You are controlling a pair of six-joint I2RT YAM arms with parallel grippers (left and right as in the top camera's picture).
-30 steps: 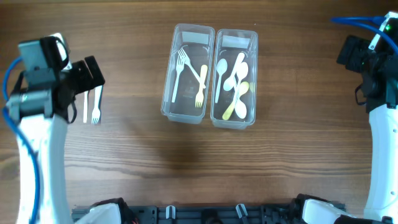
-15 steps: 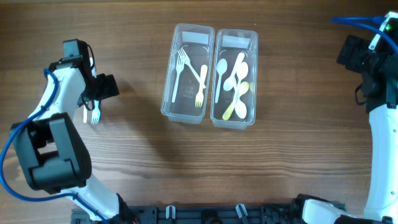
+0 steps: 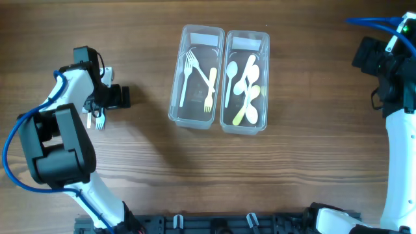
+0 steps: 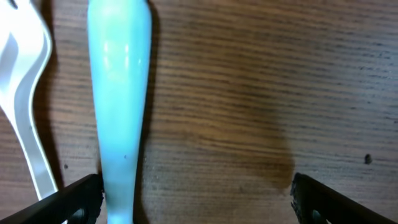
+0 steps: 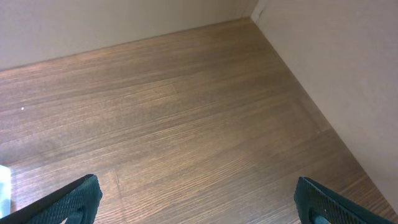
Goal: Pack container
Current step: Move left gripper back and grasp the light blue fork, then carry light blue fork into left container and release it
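**Left arm low over loose cutlery, two tubs already stocked**

At the left end of the wooden table (image 3: 292, 169), the left gripper (image 4: 198, 199) hangs low over two loose pieces of cutlery. Its jaws are spread wide and clamped on nothing. Seen from its wrist camera, a pale blue handle (image 4: 118, 106) runs lengthwise between the fingertips, hard by the one at the left of that view. Whether finger and handle touch cannot be told. A white fork (image 4: 25, 118) lies just beside the handle, outside the jaws.

In the middle of the table, well apart from that arm, two clear containers stand side by side, their long walls close together. The left-hand container (image 3: 193, 117) holds forks: white forks (image 3: 187, 77) lying with a yellow fork (image 3: 209, 91). The right-hand container (image 3: 264, 78) holds spoons: white spoons (image 3: 231, 73) piled toward its far end and a yellow spoon (image 3: 242, 117) toward its near end.

The right gripper (image 5: 199, 199) is up at the table's far right edge, well apart from both containers. Its jaws are likewise wide apart and hold nothing. Only bare wood shows beneath them, with a pale wall beyond.
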